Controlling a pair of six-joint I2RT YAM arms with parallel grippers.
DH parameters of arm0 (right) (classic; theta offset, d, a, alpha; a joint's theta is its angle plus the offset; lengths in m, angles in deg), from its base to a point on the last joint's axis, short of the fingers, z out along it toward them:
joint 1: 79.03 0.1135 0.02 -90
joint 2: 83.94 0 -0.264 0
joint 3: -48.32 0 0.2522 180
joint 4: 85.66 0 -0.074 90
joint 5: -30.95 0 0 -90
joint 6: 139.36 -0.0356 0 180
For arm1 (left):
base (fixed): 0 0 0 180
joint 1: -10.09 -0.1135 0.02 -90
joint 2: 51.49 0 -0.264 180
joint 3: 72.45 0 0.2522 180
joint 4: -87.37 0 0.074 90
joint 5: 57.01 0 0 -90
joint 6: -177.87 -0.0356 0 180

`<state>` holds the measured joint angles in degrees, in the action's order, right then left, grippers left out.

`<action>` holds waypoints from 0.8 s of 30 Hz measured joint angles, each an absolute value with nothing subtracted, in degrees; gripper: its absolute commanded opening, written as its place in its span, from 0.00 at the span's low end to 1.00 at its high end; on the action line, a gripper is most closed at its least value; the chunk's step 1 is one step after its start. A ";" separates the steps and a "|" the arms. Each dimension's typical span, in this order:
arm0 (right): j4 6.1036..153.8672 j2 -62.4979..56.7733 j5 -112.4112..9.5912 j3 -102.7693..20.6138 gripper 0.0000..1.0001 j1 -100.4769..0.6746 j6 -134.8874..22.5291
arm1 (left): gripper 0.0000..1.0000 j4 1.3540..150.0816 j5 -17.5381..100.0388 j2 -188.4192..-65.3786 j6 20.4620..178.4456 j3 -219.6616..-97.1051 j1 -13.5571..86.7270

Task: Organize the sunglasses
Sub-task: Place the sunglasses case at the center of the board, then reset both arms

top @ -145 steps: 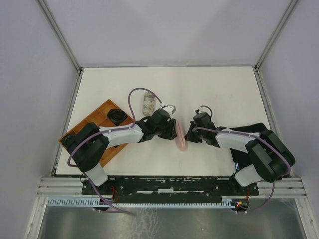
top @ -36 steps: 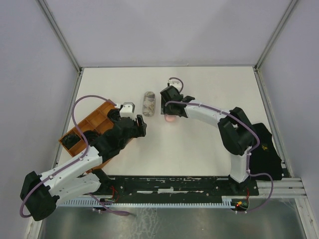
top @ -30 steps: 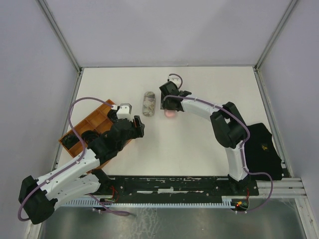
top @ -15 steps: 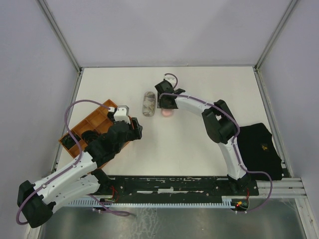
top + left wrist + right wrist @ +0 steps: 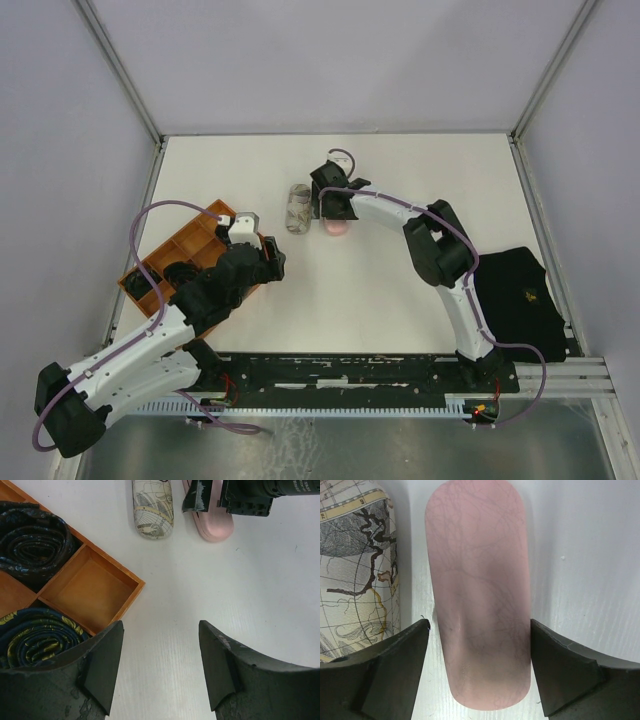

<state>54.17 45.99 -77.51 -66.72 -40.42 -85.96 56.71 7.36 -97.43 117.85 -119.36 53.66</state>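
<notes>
Broadly, layout: a white table (image 5: 400, 300) with a wooden tray (image 5: 90, 590) at the near left, two oblong cases at the far centre and a black cloth (image 5: 525, 295) at the near right edge.
Sunglasses: cannot tell where they are; only closed cases show, and what they hold is hidden.
Pink case (image 5: 477, 590): lies flat on the table, long axis running near to far, lid shut, with a faint marbled vein pattern.
Map-print case (image 5: 355, 555): lies just to the left of the pink case and parallel to it, with a narrow strip of table between them.
Right gripper (image 5: 331, 203): reaches out to the far centre and straddles the pink case. The jaws are spread wider than the case. A sliver of table shows by the left finger; the right finger sits at the case's edge, and contact there cannot be told.
Left gripper (image 5: 160, 625): hangs over bare table by the tray's right corner. Its fingers (image 5: 107, 665) are spread wide with nothing between them.
Tray contents: two rolls of dark patterned cloth (image 5: 32, 540) fill compartments to the left of a bare one.
Writing: the map print's lettering, a strip of characters on the right arm and a small mark on the black cloth are all too small to read.
</notes>
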 measured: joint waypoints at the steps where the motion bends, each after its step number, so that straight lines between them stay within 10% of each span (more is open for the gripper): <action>1: 54.30 45.99 -77.20 -66.72 0.91 -40.42 -85.90 | 0.71 56.66 7.36 -97.43 117.85 -119.36 53.66; 11: 57.20 39.10 -75.54 -60.84 0.94 -40.79 -82.23 | 0.86 56.53 7.30 -97.18 117.83 -119.36 53.66; 24: 71.61 -5.07 -83.37 -33.67 0.94 -41.29 -67.98 | 0.99 62.72 5.85 -98.08 115.58 -120.78 53.64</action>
